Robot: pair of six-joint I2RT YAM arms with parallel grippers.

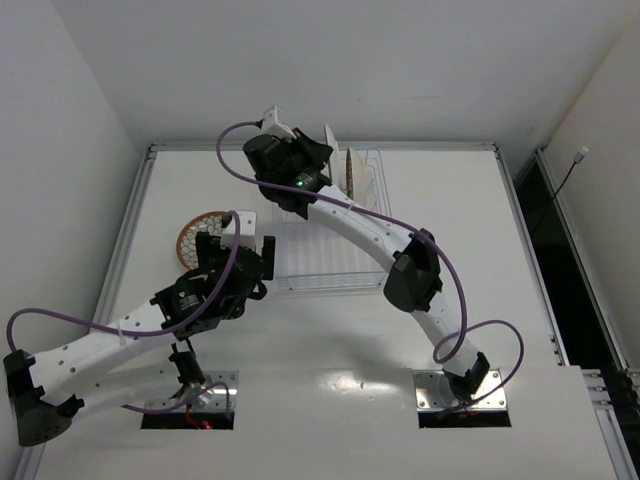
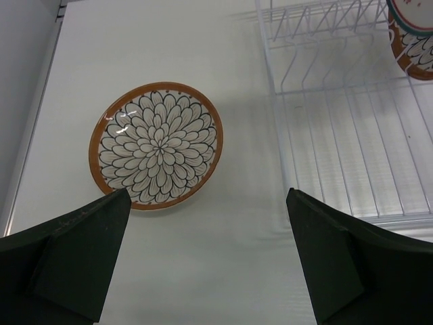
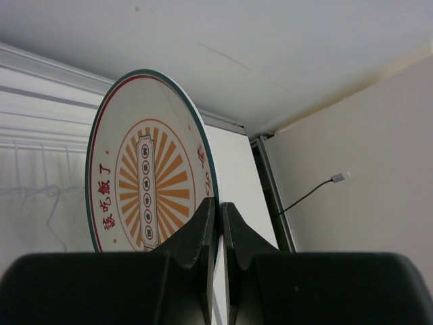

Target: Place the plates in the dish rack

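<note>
The right gripper (image 3: 218,203) pinches the rim of the round white plate with an orange sunburst (image 3: 145,176), upright by the clear wire dish rack (image 2: 352,135). The left gripper (image 2: 208,196), spread wide and empty, hangs over the round brown-rimmed flower plate (image 2: 157,144), which lies flat beside the rack.

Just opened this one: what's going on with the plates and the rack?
The right end effector is shut on the rim of the white sunburst plate, holding it upright at the far end of the dish rack. Whether it sits between the tines yet is unclear. A brown-rimmed plate stands in the rack beside it. The left end effector is open and empty, facing the flower-patterned plate, which lies flat on the table left of the rack.
</note>
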